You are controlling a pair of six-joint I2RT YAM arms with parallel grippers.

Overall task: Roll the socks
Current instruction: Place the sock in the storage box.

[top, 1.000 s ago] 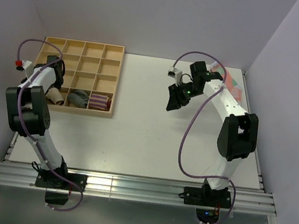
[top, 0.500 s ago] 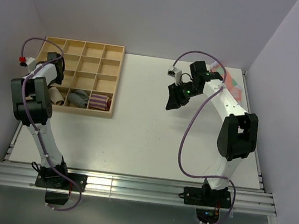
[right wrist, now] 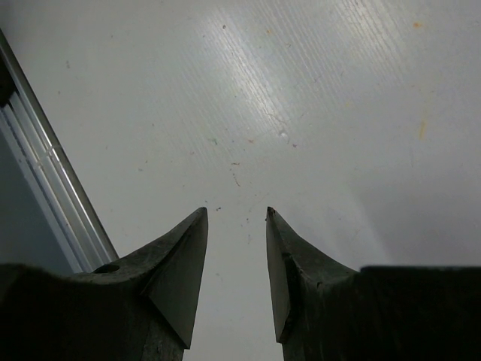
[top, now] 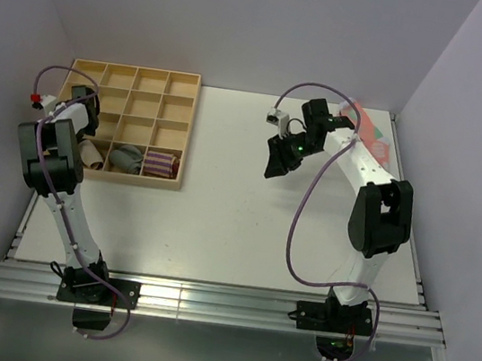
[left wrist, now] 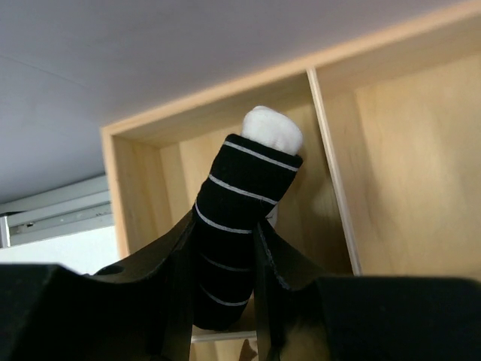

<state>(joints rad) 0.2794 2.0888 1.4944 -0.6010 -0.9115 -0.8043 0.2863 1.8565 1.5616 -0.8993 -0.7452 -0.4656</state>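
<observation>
Over the tray, top view: the left gripper point(top: 86, 121) is held above the left column of the wooden tray point(top: 137, 179); compared with a second ago, the left gripper is lower and drawn slightly away from the side wall.
Right side, top view: the right gripper point(top: 278, 161) is shifted a little leftward and hangs over the bare table point(top: 215, 231).
Left wrist view: the socks point(left wrist: 244, 188), rolled into one tight black cylinder, are clamped between the fingers point(left wrist: 169, 263), white end pointing away, before a compartment at the tray's outer edge.
Meaning: the rolling is judged finished; only the placing is left.
Room, left: wooden dividers are close on both sides, so little sideways freedom is given.
Right wrist view: the jaws are parted and nothing is held; a metal rail point(right wrist: 45, 173) is seen at the left, with open table elsewhere.
</observation>
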